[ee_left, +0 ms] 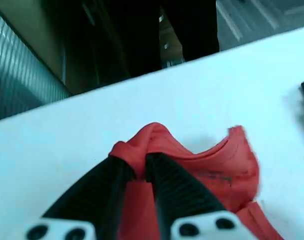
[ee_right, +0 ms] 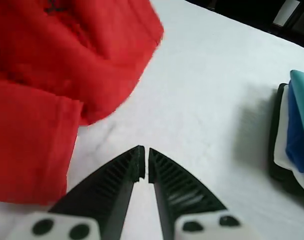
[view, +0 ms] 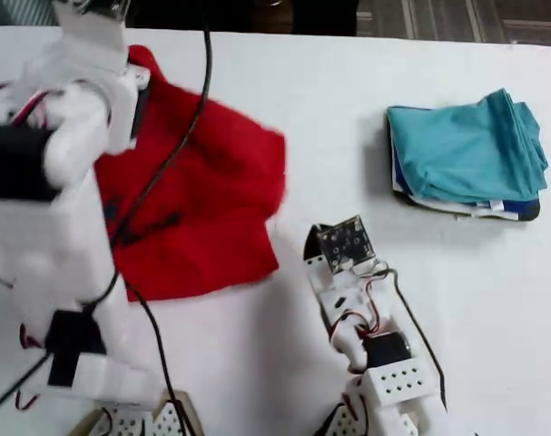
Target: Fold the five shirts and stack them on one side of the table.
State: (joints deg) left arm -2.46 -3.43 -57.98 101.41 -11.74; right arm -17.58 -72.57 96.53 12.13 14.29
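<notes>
My left end effector point(ee_left: 139, 167) pinches red shirt point(view: 202, 209) at its 11 o'clock edge. Right end effector point(ee_right: 145, 162) closed, empty. Cloth light, limp; I'd take corners.

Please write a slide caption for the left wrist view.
Left gripper pinches a fold of the red shirt on the white table.

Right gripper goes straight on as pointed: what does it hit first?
Likely bare table just ahead of the right gripper; its line runs between the red shirt and the folded stack, touching neither. Depth unclear.
</notes>
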